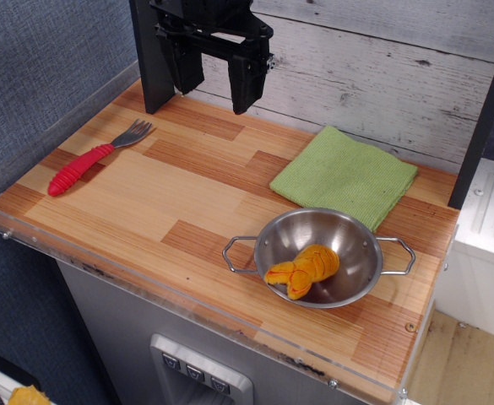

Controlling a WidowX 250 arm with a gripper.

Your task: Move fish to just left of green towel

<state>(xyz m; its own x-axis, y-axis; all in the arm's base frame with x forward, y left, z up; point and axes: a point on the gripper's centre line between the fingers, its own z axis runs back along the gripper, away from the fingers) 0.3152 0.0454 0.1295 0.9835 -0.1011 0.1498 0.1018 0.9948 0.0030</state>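
Note:
The orange-yellow fish [303, 270] lies curled inside the steel bowl [361, 232] at the front right of the wooden table. The light-green towel [344, 175] lies flat just behind the bowl, near the back wall. My black gripper [215, 84] hangs open and empty above the back of the table, well left of the towel and far from the fish.
A fork with a red ribbed handle [90, 160] lies at the left of the table. A clear plastic rim [145, 291] edges the table's front and left sides. A black post [483, 110] stands at the right. Bare wood [171, 202] spans the middle.

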